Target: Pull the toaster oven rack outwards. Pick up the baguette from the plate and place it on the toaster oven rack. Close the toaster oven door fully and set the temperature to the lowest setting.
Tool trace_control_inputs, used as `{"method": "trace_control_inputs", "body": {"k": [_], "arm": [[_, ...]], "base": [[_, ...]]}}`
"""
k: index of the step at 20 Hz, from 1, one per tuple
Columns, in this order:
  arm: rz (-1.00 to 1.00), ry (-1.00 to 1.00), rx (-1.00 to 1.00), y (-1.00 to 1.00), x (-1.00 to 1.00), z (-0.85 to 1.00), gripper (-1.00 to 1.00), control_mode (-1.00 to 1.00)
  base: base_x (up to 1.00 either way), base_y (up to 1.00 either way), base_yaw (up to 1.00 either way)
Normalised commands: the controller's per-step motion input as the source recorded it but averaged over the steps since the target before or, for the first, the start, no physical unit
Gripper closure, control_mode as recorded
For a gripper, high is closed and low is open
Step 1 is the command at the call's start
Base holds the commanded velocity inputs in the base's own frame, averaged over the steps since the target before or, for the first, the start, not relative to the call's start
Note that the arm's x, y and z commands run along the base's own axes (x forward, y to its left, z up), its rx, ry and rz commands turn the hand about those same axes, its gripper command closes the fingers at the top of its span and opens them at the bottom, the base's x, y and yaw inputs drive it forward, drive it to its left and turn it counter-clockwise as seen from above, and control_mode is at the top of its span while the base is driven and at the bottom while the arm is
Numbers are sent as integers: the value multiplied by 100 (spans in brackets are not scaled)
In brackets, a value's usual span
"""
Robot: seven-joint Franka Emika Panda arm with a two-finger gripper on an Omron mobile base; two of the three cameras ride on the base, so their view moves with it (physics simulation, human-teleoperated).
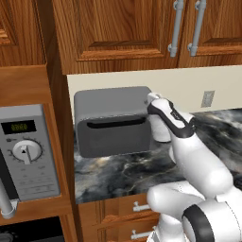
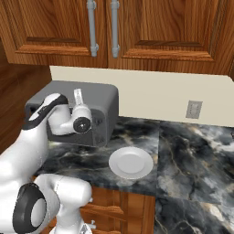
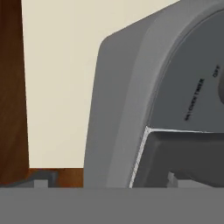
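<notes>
One step remains: with the grey boxy toaster oven [image 1: 112, 121] seemingly closed, wide-spread gripper [image 2: 78, 97], upper left of frame, should square onto the temperature knob.

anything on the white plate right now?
Nothing visible: the plate sits bare on the marble counter, right of the toaster oven. No baguette on it. The oven door looks shut, so what's inside can't be seen.
</notes>
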Motion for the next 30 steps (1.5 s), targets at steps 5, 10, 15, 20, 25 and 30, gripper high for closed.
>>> {"method": "trace_control_inputs", "body": {"k": [5,10,15,20,25,30], "arm": [[-12,0,0,-3,42,0,-100,-100],[-7,0,0,-3,25,0,-100,-100],[-4,0,0,0,-3,0,-100,-100],[0,2,0,0,-46,4,-100,-100],[0,0,0,-7,-18,0,-100,-100],[0,7,-2,-11,38,-32,-100,-100]], "base": [[0,0,0],[0,0,0],[0,0,0],[0,0,0],[0,0,0],[0,0,0]]}}
